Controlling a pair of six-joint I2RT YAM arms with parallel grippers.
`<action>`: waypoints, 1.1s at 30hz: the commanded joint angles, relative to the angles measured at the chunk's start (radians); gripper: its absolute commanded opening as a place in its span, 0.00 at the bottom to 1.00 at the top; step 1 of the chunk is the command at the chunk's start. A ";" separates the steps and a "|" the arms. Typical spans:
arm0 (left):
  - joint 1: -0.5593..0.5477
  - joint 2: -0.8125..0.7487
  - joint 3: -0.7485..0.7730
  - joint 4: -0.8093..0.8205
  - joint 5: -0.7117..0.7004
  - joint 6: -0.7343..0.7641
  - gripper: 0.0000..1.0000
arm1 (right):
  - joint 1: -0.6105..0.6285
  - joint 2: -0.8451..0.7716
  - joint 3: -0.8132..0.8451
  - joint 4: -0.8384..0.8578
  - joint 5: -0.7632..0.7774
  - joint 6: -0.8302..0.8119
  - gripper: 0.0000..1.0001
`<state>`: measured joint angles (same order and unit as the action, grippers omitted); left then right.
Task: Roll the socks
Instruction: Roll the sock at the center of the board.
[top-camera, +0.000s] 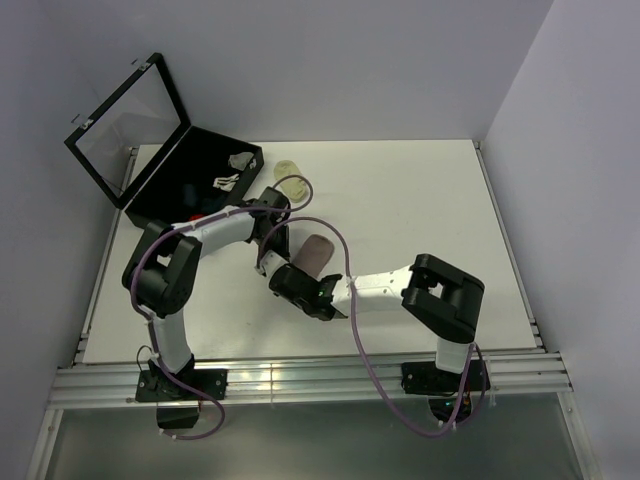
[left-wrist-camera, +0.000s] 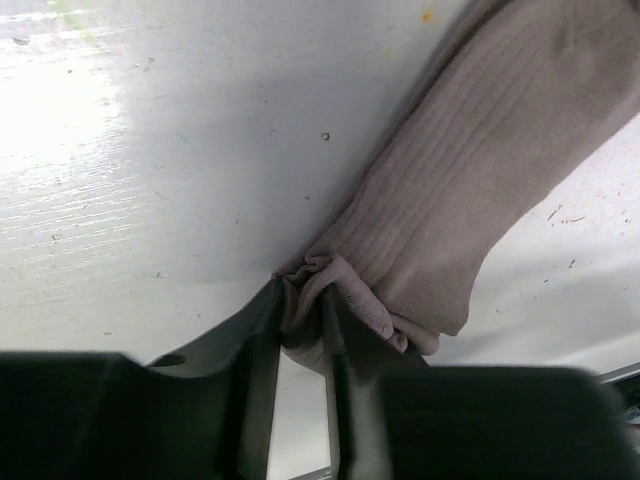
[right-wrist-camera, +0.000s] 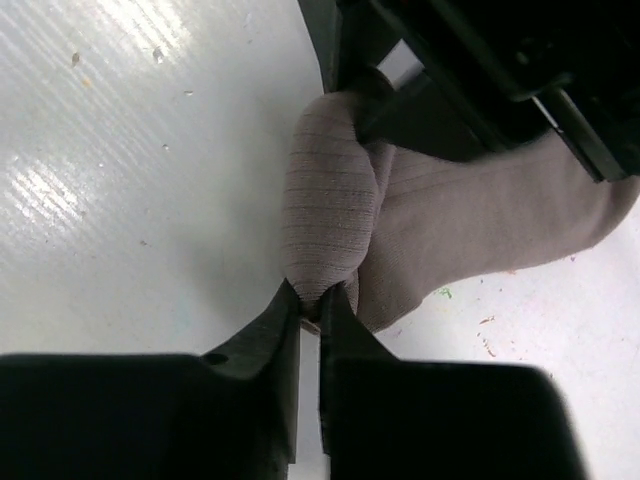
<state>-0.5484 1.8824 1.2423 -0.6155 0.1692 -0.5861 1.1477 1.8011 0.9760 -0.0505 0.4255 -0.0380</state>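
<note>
A dusty-pink ribbed sock lies on the white table between the two arms. In the left wrist view, my left gripper is shut on a bunched edge of this sock, and the rest of the sock stretches away to the upper right. In the right wrist view, my right gripper is shut on a rounded fold of the sock, with the left gripper's dark body just beyond it. From above, the left gripper and right gripper sit close together at the sock's left end. Another sock, pale yellow, also shows on the table.
An open black case stands at the back left with its lid raised and small white items inside. A pale-yellow sock lies just right of the case. The table's near edge rail runs in front of the arm bases.
</note>
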 joint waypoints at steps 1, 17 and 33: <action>-0.004 0.015 -0.001 -0.015 -0.031 0.031 0.29 | 0.004 -0.026 0.016 0.047 -0.062 0.021 0.01; 0.146 -0.347 -0.234 0.187 -0.063 -0.201 0.66 | -0.319 -0.112 -0.069 0.152 -0.887 0.328 0.00; 0.130 -0.508 -0.561 0.425 0.033 -0.386 0.64 | -0.471 0.104 0.001 0.189 -1.226 0.429 0.00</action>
<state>-0.4095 1.3983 0.6876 -0.2882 0.1665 -0.9283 0.6891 1.8763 0.9234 0.1398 -0.7395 0.3862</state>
